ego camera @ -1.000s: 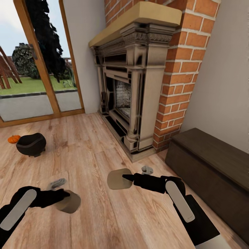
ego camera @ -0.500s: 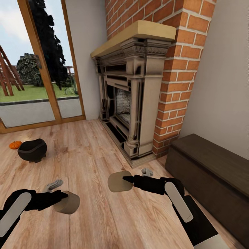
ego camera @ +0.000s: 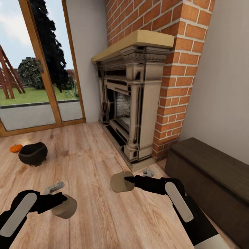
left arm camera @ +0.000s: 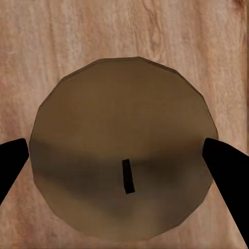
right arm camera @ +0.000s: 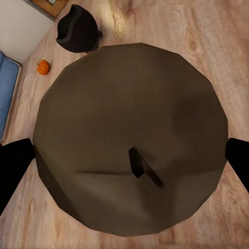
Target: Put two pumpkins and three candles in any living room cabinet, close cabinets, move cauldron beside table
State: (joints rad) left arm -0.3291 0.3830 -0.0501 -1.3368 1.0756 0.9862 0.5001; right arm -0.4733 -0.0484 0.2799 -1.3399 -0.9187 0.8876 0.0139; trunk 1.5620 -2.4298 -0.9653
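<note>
Both jaws clamp candles; cauldron point(ego camera: 33, 153) and pumpkin point(ego camera: 16, 148) sit beyond

Around the fireplace point(ego camera: 128, 103), whose carved surround is showing a worn, matt stone-like finish under a smooth cream mantel slab, rough red brick point(ego camera: 180, 69) is rising with pale mortar joints. The floor point(ego camera: 93, 152) before it is showing warm wood planks with visible grain and a faint sheen. To its right, the cabinet point(ego camera: 211, 173) is presenting dark, matt wood. Left of it, the cauldron point(ego camera: 33, 154) is appearing smooth black, and the candles point(left arm camera: 122, 155) point(right arm camera: 129, 135) are looking waxy, matt beige.
</note>
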